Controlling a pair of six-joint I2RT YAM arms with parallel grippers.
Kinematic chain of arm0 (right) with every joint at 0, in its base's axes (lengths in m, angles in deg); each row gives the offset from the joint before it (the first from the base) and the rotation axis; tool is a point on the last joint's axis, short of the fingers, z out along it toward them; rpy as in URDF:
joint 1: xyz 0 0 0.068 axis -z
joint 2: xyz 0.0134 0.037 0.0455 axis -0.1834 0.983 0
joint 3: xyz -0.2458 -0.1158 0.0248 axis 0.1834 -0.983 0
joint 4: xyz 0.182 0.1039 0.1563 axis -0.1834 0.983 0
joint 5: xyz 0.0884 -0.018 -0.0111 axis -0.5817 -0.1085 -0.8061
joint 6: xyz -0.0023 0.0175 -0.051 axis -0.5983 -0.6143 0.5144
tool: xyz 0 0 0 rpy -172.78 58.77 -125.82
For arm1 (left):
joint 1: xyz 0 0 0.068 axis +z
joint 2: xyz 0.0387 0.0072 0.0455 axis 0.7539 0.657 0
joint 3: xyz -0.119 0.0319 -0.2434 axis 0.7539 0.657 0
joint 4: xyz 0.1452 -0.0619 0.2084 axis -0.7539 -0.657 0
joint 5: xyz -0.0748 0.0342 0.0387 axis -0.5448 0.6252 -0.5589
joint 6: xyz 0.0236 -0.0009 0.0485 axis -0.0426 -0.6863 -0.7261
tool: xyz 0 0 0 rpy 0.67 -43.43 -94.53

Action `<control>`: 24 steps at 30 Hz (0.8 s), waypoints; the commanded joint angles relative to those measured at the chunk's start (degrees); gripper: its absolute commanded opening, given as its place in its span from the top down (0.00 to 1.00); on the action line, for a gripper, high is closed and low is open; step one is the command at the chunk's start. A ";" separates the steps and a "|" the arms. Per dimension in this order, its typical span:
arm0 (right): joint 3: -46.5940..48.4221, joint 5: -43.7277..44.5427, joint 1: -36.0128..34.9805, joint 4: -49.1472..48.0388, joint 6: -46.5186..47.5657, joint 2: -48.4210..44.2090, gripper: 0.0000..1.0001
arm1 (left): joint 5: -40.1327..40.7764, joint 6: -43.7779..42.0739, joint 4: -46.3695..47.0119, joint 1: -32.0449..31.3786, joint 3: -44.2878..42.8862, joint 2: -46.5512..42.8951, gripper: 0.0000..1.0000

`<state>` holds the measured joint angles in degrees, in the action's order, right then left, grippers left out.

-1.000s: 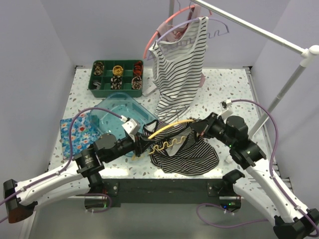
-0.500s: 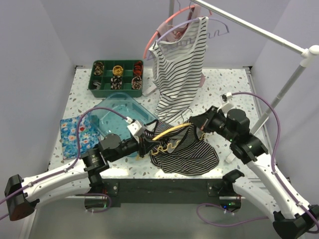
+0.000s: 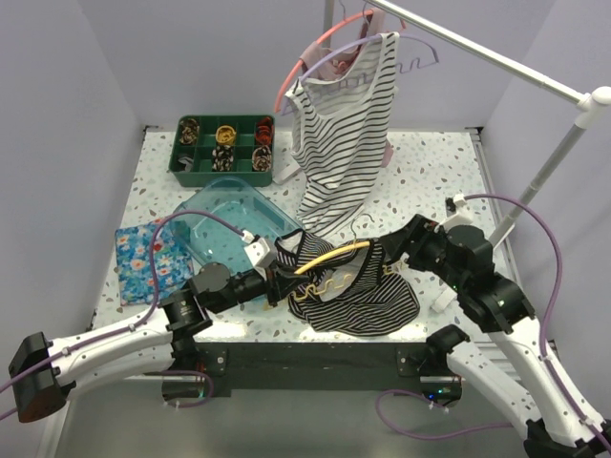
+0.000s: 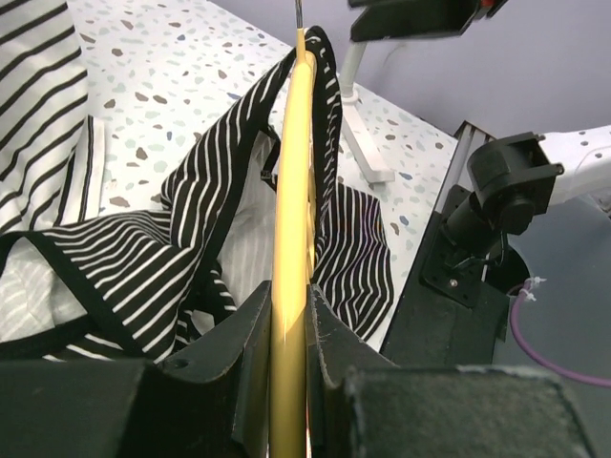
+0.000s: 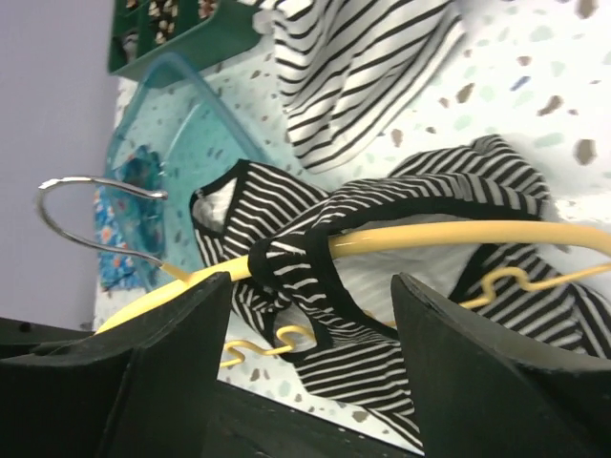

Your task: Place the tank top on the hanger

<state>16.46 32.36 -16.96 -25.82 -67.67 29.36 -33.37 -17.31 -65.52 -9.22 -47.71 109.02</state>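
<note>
The yellow hanger (image 3: 329, 256) is held low over the table's front middle, with my left gripper (image 3: 279, 284) shut on its arm. In the left wrist view the yellow bar (image 4: 292, 219) runs straight out from between the left gripper (image 4: 289, 320). The dark striped tank top (image 3: 368, 305) lies bunched under it, and one strap (image 5: 286, 256) is looped over the hanger (image 5: 458, 236). My right gripper (image 3: 389, 256) stands open just right of the hanger, holding nothing. The hanger and the strap lie beyond the fingertips of that gripper (image 5: 310, 286), clear of them. The metal hook (image 5: 86, 191) points toward the back.
A white striped top (image 3: 344, 134) hangs on a purple hanger from the rack rail (image 3: 477, 48) at the back. A green compartment tray (image 3: 224, 143) sits at the back left, then a clear teal bin (image 3: 234, 219) and a floral cloth (image 3: 148, 260).
My right gripper has opened, let go of the fabric and drawn back to the right. The strap stays over the hanger. The left arm has shifted slightly with the hanger.
</note>
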 commanded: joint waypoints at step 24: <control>8.04 10.34 -13.52 -14.76 15.77 14.82 0.35 | 3.28 2.42 12.60 0.32 -5.40 10.41 1.00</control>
<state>22.67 33.80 -29.05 -36.45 -54.62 42.98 -28.41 -15.87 -60.19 -9.20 -49.87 119.97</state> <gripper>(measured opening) 0.650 0.203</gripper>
